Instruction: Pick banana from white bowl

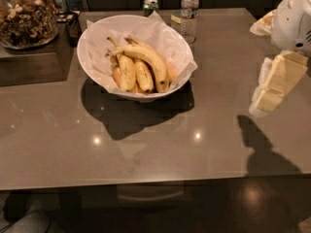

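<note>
The white bowl [97, 74], lined with crinkled white paper, stands on the brown table at upper centre. The banana [148, 59], long and curved with a brown stem at its left end, lies on top of two shorter speckled bananas [127, 72] inside it. My gripper [272, 89] hangs at the right edge of the view, well to the right of the bowl and above the table, pointing down and left. It holds nothing that I can see.
A glass jar of nuts [26, 16] sits on a raised block at the far left. A water bottle [189, 13] and a green can [151, 5] stand behind the bowl. The table's front edge runs across the lower part of the view.
</note>
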